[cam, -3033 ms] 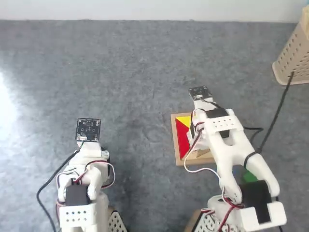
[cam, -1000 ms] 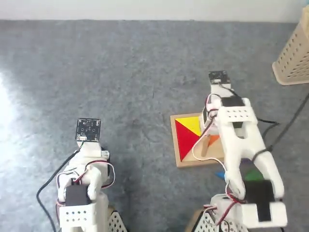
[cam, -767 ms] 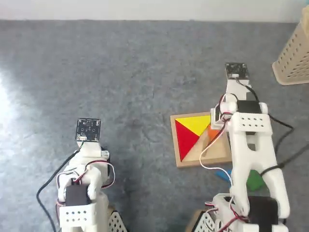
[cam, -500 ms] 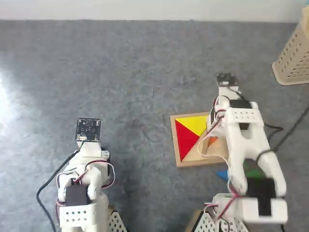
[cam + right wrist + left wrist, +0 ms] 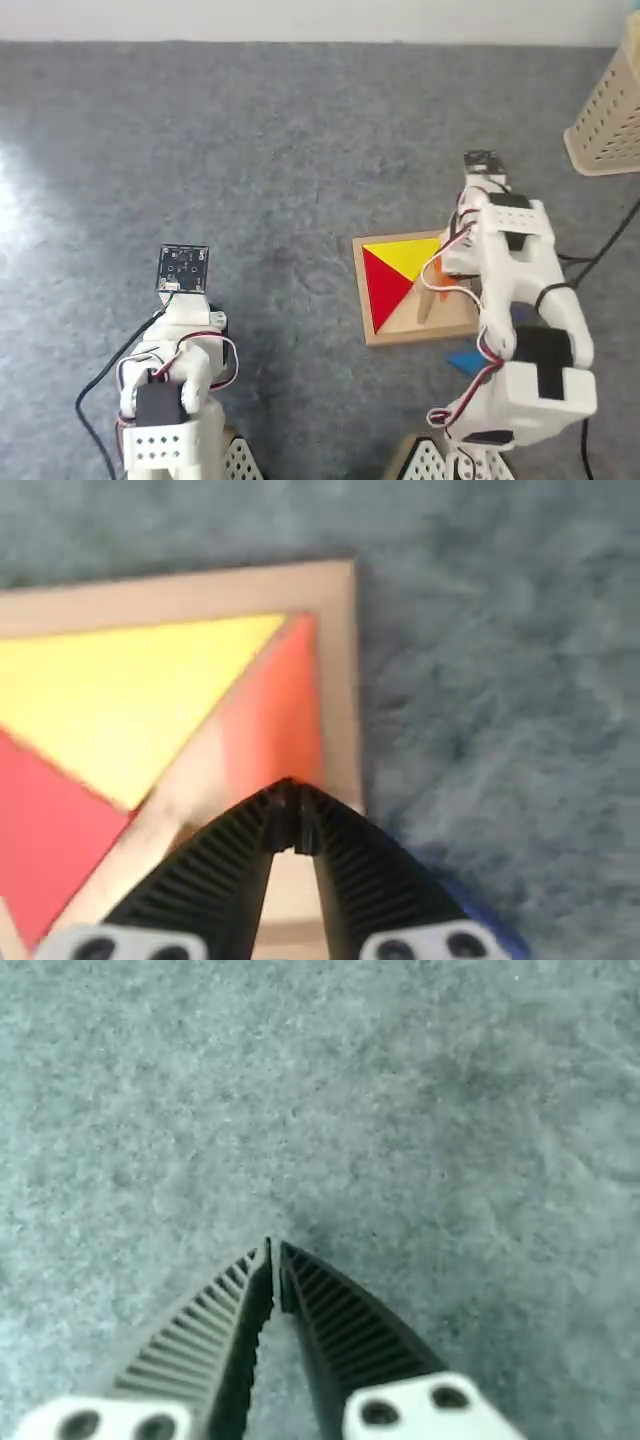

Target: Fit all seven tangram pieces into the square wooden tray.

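Tangram pieces: a blue piece lies on the desk by the right arm's base, outside the wooden tray. The left gripper rests over bare desk, fingers together. Farther out, the right gripper, fingers also together, sits at the orange piece beside the yellow triangle. A gentle sideways nudge should seat it flush against the rim.

High view: we look steeply down over table from behind arms. Wrist views: we sit close, facing down. High, right wrist share tray.

Right arm over tray, basket well apart
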{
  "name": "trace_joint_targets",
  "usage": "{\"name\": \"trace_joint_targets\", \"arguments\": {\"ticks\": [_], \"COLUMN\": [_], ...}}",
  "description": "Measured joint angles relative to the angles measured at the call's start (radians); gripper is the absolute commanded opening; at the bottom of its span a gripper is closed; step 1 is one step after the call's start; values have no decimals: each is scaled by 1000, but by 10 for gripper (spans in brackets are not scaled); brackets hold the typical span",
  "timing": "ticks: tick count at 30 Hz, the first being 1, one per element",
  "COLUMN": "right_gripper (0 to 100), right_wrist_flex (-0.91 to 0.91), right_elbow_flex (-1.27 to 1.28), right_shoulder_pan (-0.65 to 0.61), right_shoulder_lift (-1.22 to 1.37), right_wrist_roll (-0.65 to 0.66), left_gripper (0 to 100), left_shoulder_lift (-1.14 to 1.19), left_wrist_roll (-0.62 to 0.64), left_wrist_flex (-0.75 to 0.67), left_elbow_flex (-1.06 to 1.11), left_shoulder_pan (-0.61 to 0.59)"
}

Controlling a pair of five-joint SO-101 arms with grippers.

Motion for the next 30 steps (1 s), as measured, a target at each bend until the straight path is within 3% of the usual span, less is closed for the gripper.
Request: {"name": "trace_joint_targets", "arguments": {"ticks": [8, 13, 17, 22, 30], "right_gripper": [6, 6, 7, 80, 60], "right_wrist_flex": [11, 78, 112, 63, 26], "right_elbow_flex": [-80, -81, 32, 226, 244], "right_shoulder_pan": [29, 29, -89, -299, -298], "right_shoulder_lift": [66, -49, -249, -391, -334], "right_wrist_roll": [3, -3, -5, -3, 9], "left_gripper": [12, 12, 12, 12, 12], "left_shoulder_lift": [0, 0, 0, 0, 0], "left_wrist_roll": [0, 0, 0, 0, 0], "left_wrist_flex": [0, 0, 0, 0, 0], "left_elbow_flex": [0, 0, 0, 0, 0], "left_shoulder_pan": [0, 0, 0, 0, 0]}}
